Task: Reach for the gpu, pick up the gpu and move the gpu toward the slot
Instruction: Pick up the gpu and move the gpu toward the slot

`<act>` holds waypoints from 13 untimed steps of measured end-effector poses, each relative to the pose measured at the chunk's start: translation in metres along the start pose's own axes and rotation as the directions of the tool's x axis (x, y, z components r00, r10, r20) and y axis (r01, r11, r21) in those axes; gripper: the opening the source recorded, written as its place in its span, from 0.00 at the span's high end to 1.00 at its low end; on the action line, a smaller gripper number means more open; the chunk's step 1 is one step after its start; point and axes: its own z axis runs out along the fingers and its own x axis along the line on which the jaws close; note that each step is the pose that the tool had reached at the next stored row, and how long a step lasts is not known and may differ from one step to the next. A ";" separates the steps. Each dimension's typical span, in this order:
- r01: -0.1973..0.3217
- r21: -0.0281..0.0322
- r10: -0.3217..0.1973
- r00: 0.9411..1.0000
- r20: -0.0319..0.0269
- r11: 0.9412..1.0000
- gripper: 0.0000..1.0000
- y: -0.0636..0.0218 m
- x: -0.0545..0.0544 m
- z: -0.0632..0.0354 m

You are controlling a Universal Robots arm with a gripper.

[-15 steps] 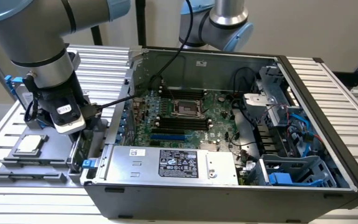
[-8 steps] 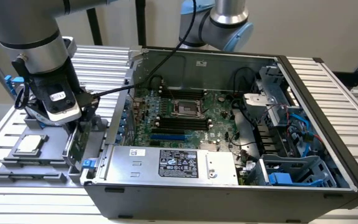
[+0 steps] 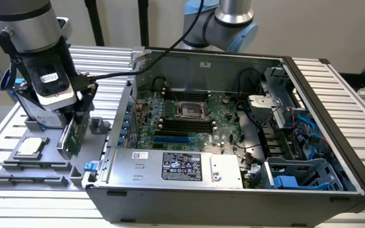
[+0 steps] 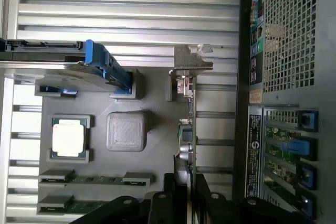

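- so the gpu [image 4: 190, 114] is standing on edge over the grey parts tray [image 4: 157, 156], silver bracket [image 4: 191, 65] at the far end from me. From the outside camera it's the green card [image 3: 74, 137] hanging right under my wrist.
- my gripper [image 4: 187, 184] has it. The fingers [image 4: 202, 200] sit one on each face of the board, closed down to about the card's thickness, with no gap I can see. I'm calling that a firm pinch on the card.
- step-wise, I'd say the reach is done and this is the pick-up. I honestly can't tell whether the bottom edge has cleared the tray yet.
- neighbours on the tray are the square silver chip [image 4: 68, 137], a textured grey block [image 4: 126, 131], two memory sticks [image 4: 94, 178] and the hard drive [image 4: 47, 59] with its blue rails. All sit apart from the card.
- the open computer case [image 3: 233, 204] is just beside the tray, on the exterior view's right. Its mesh back panel [image 4: 283, 51] is near the card.
- my guess for the target is the long blue slot [image 3: 169, 140] on the motherboard [image 3: 189, 118], but that's only a guess.
- getting there calls for enough height to clear the case wall, the card kept upright, and grip pressure that won't let a thin board pivot.
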 end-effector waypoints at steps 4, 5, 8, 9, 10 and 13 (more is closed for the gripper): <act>0.000 0.000 0.000 1.000 0.000 1.000 0.74 0.0004 -0.001 -0.0179; 0.000 0.000 0.000 1.000 0.000 1.000 0.74 0.0005 -0.001 -0.0225; 0.000 0.000 0.000 1.000 0.000 1.000 0.74 0.0006 -0.002 -0.0361; 0.000 0.000 0.000 1.000 0.000 1.000 0.74 0.0007 -0.003 -0.0408; 0.000 0.000 0.000 1.000 0.000 1.000 0.74 0.0007 -0.004 -0.0452; 0.000 -0.001 0.000 1.000 0.000 1.000 0.74 0.0006 -0.010 -0.0591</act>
